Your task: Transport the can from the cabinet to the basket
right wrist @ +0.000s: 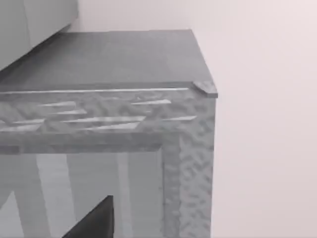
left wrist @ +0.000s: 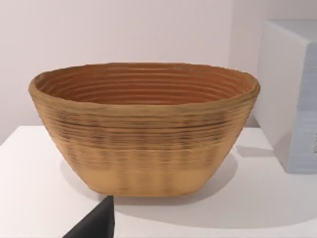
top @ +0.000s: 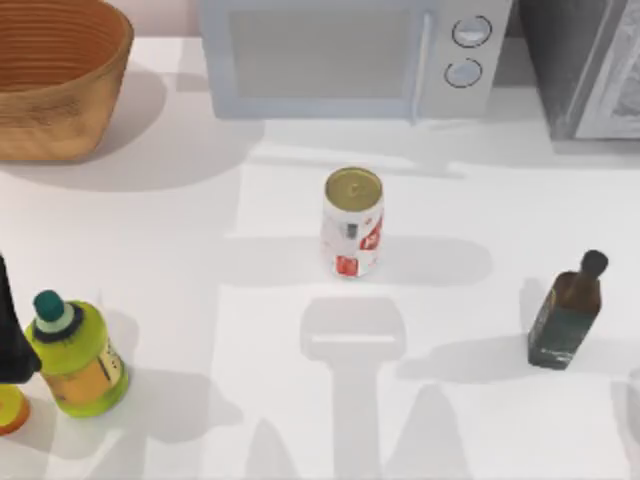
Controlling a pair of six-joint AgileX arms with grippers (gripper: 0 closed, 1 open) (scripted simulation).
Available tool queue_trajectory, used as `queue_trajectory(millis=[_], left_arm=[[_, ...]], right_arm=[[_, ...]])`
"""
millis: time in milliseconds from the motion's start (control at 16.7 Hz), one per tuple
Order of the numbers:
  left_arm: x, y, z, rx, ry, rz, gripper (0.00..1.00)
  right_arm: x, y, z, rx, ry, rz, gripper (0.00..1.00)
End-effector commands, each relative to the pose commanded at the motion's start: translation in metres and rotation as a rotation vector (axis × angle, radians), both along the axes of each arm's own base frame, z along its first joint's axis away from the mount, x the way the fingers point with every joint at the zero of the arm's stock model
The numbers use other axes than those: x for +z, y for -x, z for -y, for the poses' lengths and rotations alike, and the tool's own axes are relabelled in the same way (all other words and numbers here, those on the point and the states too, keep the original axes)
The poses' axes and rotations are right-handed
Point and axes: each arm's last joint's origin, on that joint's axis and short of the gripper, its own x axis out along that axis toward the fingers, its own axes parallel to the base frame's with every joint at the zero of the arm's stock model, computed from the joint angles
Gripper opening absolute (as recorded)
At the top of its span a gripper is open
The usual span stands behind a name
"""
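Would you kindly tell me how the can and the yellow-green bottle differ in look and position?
The can is white with red patches and a flat dull gold top; the yellow-green bottle has an orange label and a teal cap. The can stands near the table's middle, in front of the microwave; the bottle stands near the left edge. The can is a plain cylinder; the bottle narrows to a neck. Both stand upright on the white table.

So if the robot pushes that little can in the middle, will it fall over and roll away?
Probably it could. The can stands upright on the smooth white table and looks taller than wide, so a high push may tip it. Its round sides would likely let it roll. It is small, so probably light.
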Motion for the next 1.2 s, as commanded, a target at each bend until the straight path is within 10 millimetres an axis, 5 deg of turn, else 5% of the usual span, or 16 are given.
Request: queue_trajectory(millis=[300,720,960,1200], left_arm=[[0.000,0.000,0.000,0.000,0.000,0.000,1.00],[0.000,0.000,0.000,0.000,0.000,0.000,1.00],[0.000,0.000,0.000,0.000,0.000,0.000,1.00],[0.000,0.000,0.000,0.000,0.000,0.000,1.00]], right_arm=[[0.055,0.018,-0.039,0.001,0.019,0.013,1.00],[0.059,0.020,-0.041,-0.001,0.024,0.016,1.00],[0.063,0.002,-0.056,0.000,0.035,0.025,1.00],[0.067,-0.039,-0.098,0.000,0.040,0.037,1.00]])
